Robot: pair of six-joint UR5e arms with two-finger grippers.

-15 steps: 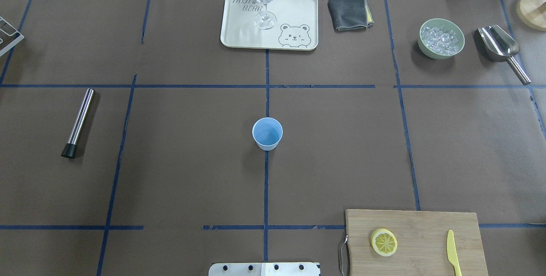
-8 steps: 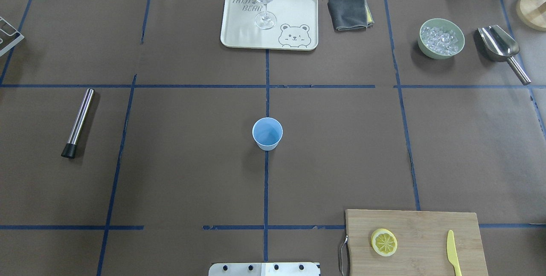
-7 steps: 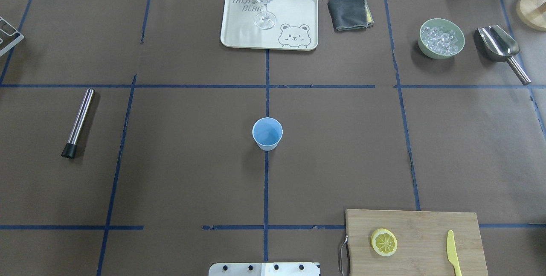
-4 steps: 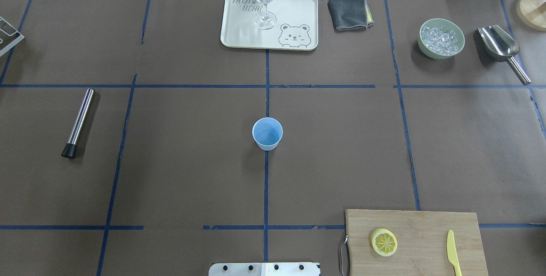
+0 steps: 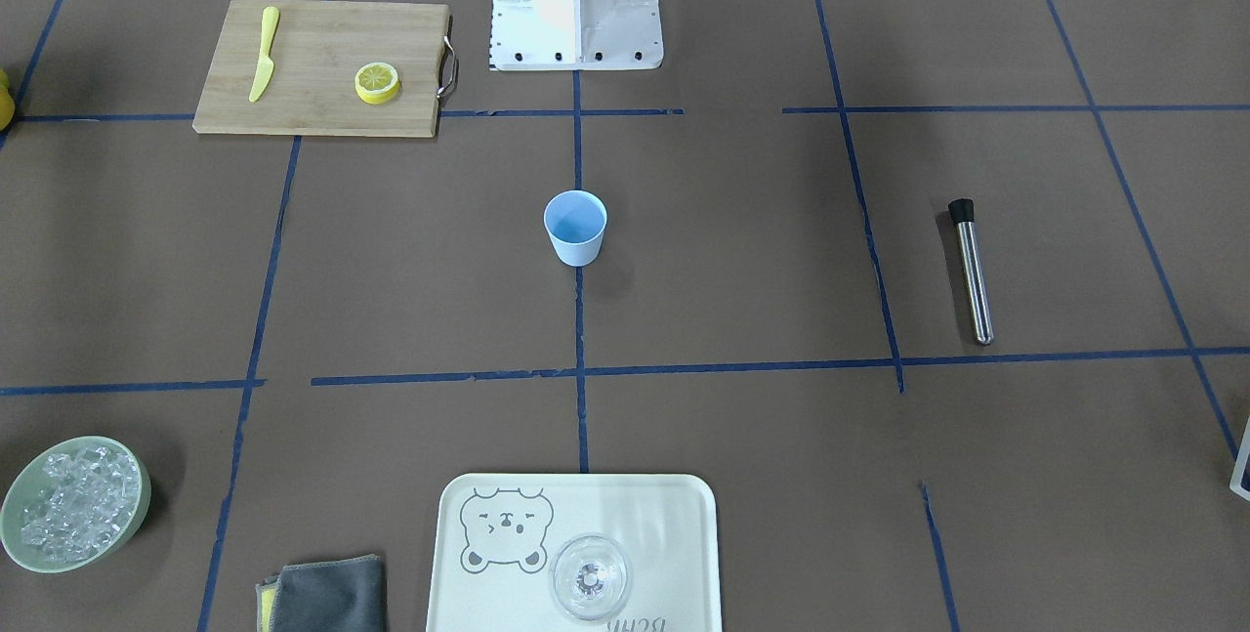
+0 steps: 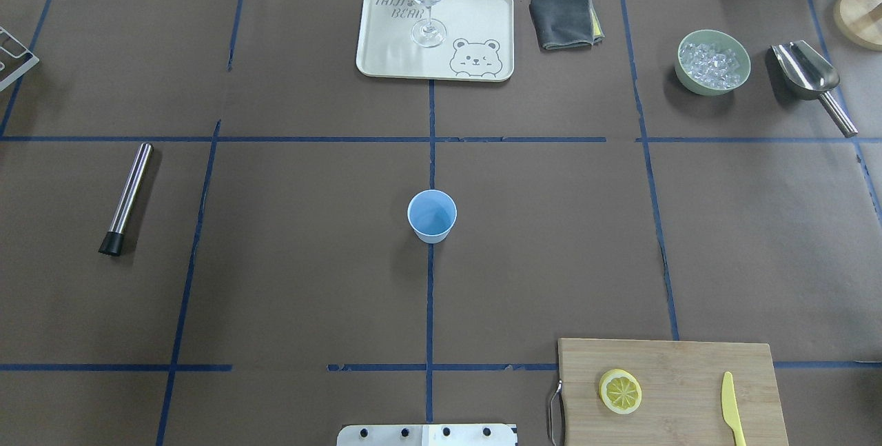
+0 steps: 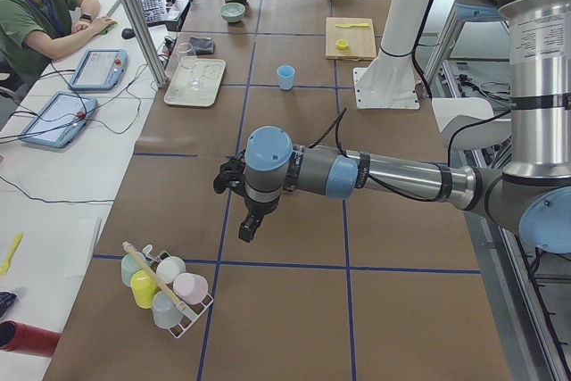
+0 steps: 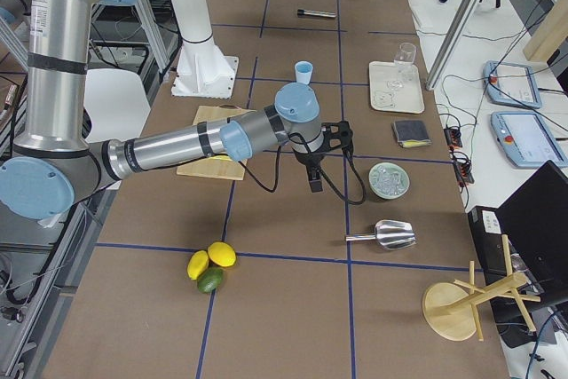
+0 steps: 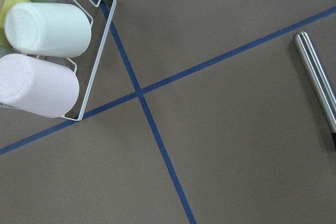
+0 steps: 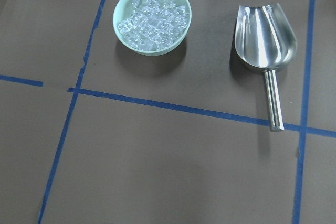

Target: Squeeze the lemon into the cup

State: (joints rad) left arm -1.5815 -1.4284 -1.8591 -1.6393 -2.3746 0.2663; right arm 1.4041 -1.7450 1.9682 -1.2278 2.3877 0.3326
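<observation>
Lemon slice [image 6: 620,391]: you find it lying flat on the cutting board [image 6: 689,363], apart from the yellow knife [image 6: 732,408].
Cup [image 6: 432,216]: upright at mid-table, well apart from the board.
Left gripper [image 7: 248,231]: above the table; you cannot tell how its jaws stand.
Right gripper [image 8: 314,184]: likewise, you cannot tell.

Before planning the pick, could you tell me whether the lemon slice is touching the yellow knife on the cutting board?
Apart. The overhead view shows a bare stretch of cutting board between the lemon slice and the yellow knife.
</observation>
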